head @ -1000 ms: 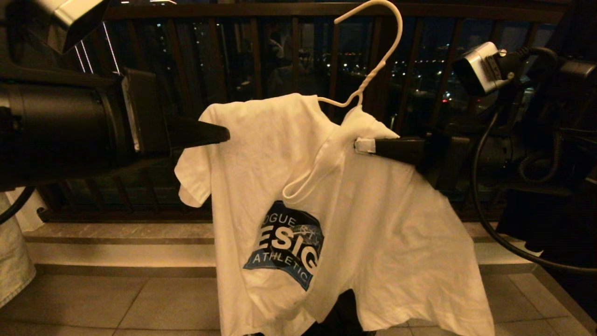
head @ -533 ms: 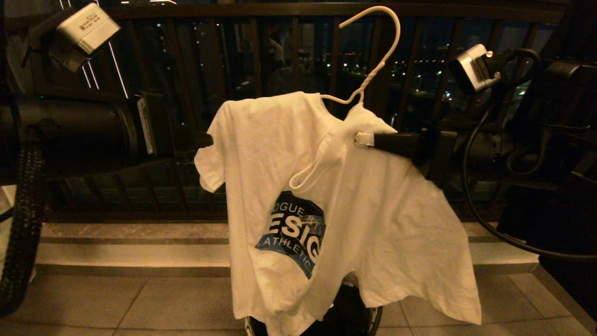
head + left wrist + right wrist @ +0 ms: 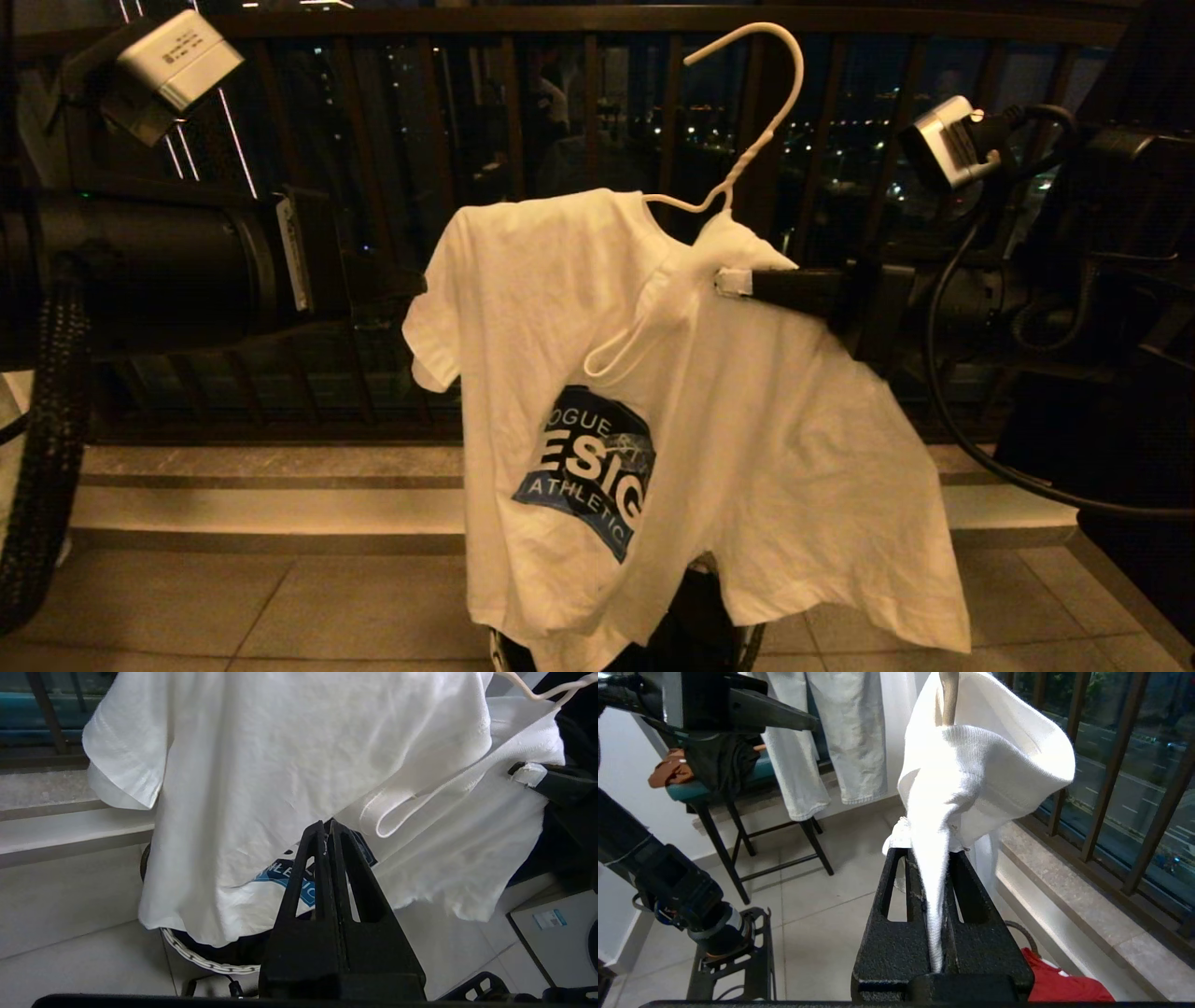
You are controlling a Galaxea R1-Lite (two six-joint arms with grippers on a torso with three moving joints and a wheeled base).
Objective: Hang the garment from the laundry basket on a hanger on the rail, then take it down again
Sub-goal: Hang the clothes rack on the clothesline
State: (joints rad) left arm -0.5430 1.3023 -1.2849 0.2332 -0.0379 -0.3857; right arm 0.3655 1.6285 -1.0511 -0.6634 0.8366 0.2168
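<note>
Clearly, your garment was out of the laundry basket and hanging in mid-air in front of the dark balcony railing, but only half dressed on the hanger. One shoulder was draped over the hanger's left arm; the collar sagged loose in a loop below the twisted neck, and the right side was bunched up near the neck rather than spread along the wire.

Your right gripper was clamped on that bunched fabric just below the neck — the right wrist view showed white cloth pinched between its closed fingers. Your left gripper was pressed closed on nothing, its tips just off the edge of the left-hand sleeve, apart from the fabric.

The hook was free in the air; no rail showed in any view, so I judged that nothing had been hung yet. Still ahead of you: seat the right shoulder and collar properly, carry the hanger to the rail, hook it on — then take it down again. The basket sat on the tiled floor directly beneath the hem.
</note>
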